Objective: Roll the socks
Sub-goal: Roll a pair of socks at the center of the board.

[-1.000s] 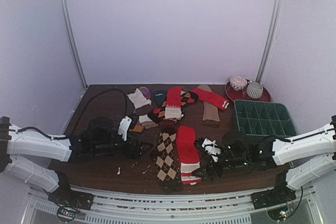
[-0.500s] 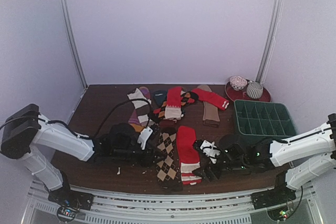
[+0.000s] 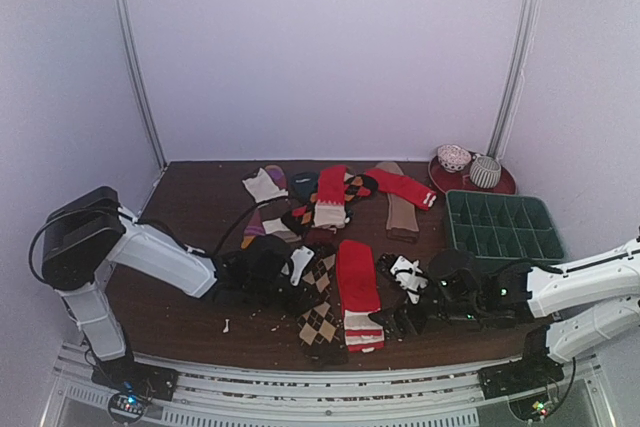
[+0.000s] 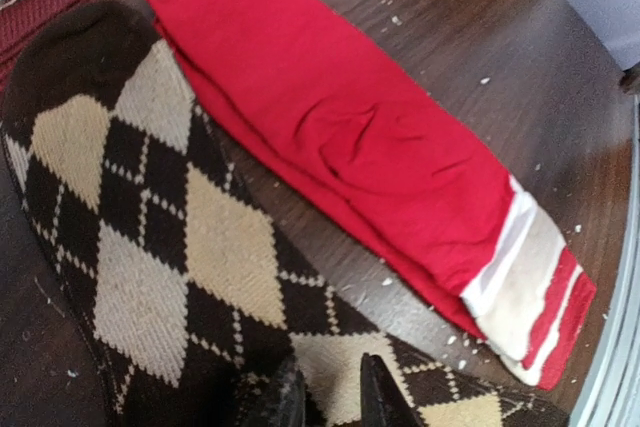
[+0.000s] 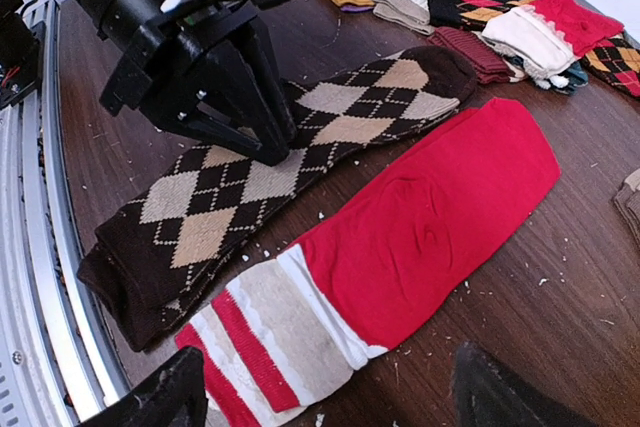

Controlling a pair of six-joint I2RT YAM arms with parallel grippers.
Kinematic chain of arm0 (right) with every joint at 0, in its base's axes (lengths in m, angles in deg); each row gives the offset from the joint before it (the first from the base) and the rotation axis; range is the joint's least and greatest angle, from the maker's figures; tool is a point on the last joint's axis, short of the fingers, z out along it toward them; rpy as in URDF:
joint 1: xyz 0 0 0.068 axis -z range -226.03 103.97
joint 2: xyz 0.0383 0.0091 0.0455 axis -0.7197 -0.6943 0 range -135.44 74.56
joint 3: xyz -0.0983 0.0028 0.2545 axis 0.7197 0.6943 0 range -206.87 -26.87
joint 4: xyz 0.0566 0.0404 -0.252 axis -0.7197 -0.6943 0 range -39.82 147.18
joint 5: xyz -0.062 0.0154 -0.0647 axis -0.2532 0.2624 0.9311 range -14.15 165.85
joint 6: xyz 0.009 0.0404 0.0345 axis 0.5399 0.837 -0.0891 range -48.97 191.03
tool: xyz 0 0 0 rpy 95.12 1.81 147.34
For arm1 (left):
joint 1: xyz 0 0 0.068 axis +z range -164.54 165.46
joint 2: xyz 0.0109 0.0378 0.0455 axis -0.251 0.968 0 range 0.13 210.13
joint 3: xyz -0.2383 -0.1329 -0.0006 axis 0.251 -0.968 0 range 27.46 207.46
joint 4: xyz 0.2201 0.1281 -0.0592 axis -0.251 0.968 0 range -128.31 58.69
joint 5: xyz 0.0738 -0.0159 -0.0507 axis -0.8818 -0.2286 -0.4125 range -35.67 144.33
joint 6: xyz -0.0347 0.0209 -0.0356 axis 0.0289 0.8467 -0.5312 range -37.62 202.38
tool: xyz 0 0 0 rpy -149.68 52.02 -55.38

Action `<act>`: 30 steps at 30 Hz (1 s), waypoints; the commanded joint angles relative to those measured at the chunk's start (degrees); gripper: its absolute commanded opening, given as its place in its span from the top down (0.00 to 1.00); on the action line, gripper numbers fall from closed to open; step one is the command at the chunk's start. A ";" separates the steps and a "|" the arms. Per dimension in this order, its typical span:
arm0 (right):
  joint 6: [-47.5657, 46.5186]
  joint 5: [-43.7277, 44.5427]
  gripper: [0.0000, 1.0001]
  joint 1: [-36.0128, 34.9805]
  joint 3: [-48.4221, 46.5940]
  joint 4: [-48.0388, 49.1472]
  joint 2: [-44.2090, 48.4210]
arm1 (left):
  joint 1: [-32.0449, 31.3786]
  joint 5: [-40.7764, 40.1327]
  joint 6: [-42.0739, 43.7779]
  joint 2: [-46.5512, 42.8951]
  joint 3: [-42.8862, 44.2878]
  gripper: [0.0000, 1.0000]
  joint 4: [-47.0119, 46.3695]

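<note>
The red sock (image 3: 357, 282) with a white-and-red striped cuff lies flat on the dark table, cuff toward the near edge. To its left lies the dark brown argyle sock (image 3: 320, 322) with tan diamonds. My left gripper (image 3: 303, 287) is pressed down on the middle of the argyle sock (image 4: 150, 227). The jaws of my left gripper (image 4: 330, 392) have narrowed to a small gap with cloth between them. From the right wrist, my left gripper (image 5: 268, 147) comes to a point on the argyle sock (image 5: 230, 197). My right gripper (image 5: 330, 402) stands open, straddling the red sock (image 5: 440, 207) at its cuff.
A heap of other socks (image 3: 325, 197) lies at the back, with a brown one (image 3: 402, 212) to its right. A green compartment tray (image 3: 500, 225) stands at the right. Behind it is a red plate (image 3: 445, 179) with two bowls. White crumbs dot the table.
My left arm has swung right from the table's left side onto the argyle sock, and its jaws have closed most of the way. My right gripper has stayed open by the red cuff.
</note>
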 commanded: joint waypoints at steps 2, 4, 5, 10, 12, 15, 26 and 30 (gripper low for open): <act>-0.36 1.87 0.13 -0.26 0.77 -0.56 0.94 | -0.43 -5.95 -2.00 2.81 2.51 0.81 9.71; -0.67 1.26 0.13 -0.22 0.73 -0.50 0.75 | -0.43 -7.56 -2.39 3.97 2.78 0.83 12.81; -0.85 0.67 0.13 -0.22 0.67 -0.42 0.69 | -0.43 -8.08 -2.54 4.27 2.31 0.83 13.82; -1.08 -0.10 0.13 -0.28 1.15 0.80 0.52 | -0.35 -12.58 -3.31 2.94 -1.19 0.83 17.92; -1.10 -0.93 0.13 -0.22 1.50 1.56 0.35 | -0.22 -14.96 -3.85 1.38 -2.26 0.83 20.78; -1.38 -2.49 0.13 -0.33 1.93 2.46 -0.53 | 0.08 -15.95 -4.68 -2.38 -5.43 0.83 22.41; -6.24 -4.65 0.15 -4.00 6.52 9.77 -0.74 | 0.18 -14.83 -0.49 -10.59 -7.89 0.70 18.01; -6.28 -3.28 0.15 -4.12 5.40 8.57 -2.08 | 0.18 -14.60 4.01 -10.91 -7.84 0.61 15.55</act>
